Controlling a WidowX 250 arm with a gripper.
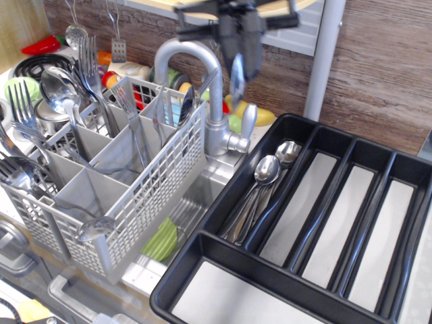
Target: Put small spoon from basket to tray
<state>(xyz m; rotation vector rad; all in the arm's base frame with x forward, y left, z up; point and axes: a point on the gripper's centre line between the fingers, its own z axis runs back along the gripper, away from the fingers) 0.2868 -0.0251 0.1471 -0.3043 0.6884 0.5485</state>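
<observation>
My gripper [239, 59] is high at the top centre, above the faucet and between the basket and the tray. It is shut on the small spoon [237, 79], which hangs down from the fingers with its silver end lowest. The light grey lattice basket [155, 196] stands at the left, with several forks and bigger spoons upright in its compartments. The black tray [202, 244] lies at the right, below and to the right of the gripper. Two silver spoons [266, 170] lie in its leftmost long compartment.
A curved metal faucet [210, 128] rises just left of and below the gripper, over a steel sink [196, 199] holding a green item [162, 239]. A white post [322, 61] stands behind the tray. Toy vegetables and hanging utensils crowd the back left.
</observation>
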